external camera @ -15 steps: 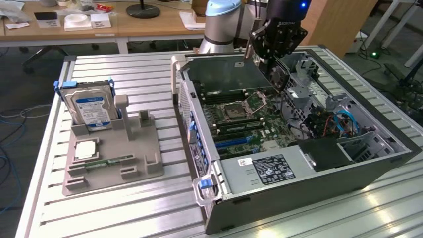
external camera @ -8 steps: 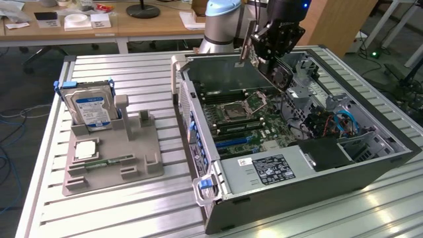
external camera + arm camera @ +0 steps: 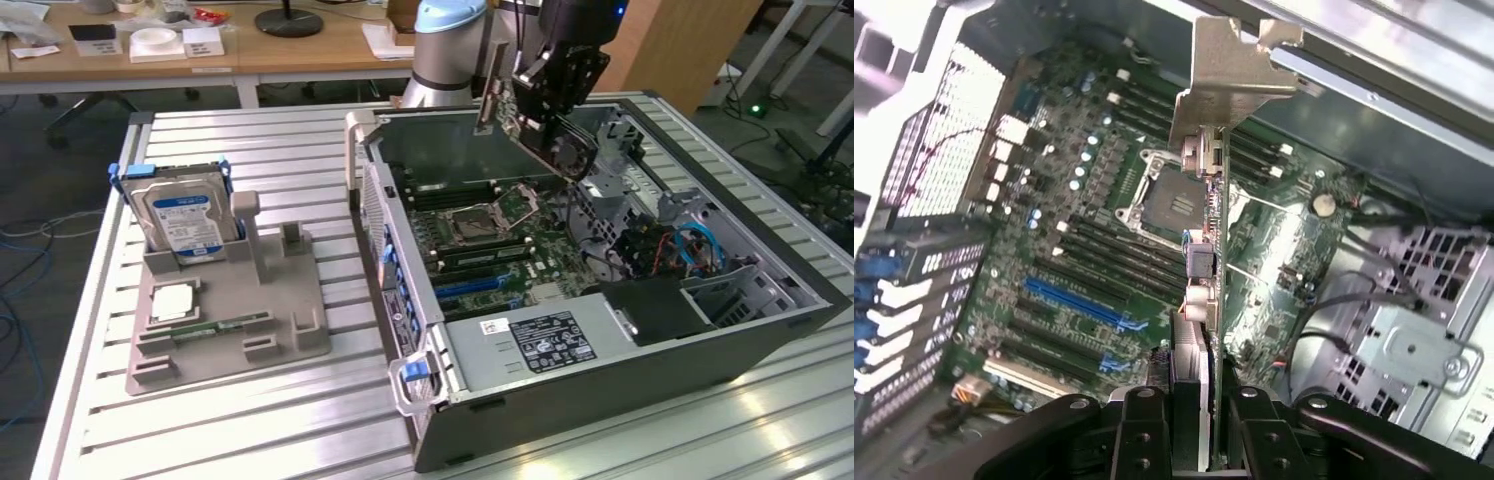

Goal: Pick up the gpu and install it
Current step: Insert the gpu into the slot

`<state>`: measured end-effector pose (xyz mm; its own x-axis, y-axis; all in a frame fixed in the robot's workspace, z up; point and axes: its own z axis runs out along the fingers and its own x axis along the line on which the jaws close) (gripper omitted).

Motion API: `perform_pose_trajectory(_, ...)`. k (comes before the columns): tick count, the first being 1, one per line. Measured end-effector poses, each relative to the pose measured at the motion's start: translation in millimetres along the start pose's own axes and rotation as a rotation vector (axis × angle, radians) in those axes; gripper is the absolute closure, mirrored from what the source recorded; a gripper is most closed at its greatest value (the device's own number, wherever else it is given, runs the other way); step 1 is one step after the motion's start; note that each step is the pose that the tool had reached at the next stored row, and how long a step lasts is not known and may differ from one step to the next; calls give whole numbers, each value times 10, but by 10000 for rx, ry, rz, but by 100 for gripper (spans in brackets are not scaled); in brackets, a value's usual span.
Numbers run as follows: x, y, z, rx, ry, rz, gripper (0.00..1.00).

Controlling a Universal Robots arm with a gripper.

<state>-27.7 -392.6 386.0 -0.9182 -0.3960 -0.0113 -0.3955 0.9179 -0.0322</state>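
My gripper [image 3: 554, 105] is shut on the gpu [image 3: 527, 120], a dark green card with a silvery bracket [image 3: 489, 85], and holds it in the air above the open computer case [image 3: 601, 290]. In the wrist view the gpu [image 3: 1209, 300] runs edge-on away from my fingers [image 3: 1144, 430], its bracket [image 3: 1229, 65] at the far end. Below it lies the green motherboard [image 3: 1084, 230] with blue expansion slots [image 3: 1079, 305] and the processor socket [image 3: 1174, 195]. The card hangs over the socket area, apart from the board.
A grey holder tray [image 3: 227, 320] on the slatted table at the exterior view's left carries a silver hard drive [image 3: 180, 220] with a blue-white label and a narrow memory stick [image 3: 214, 327]. Cables [image 3: 687, 245] and a grey power supply [image 3: 547, 345] sit inside the case.
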Motion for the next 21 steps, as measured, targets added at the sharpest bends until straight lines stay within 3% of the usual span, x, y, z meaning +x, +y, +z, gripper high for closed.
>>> perform_pose_trajectory(21, 0, 1, 24, -25, -115, -3811, 73)
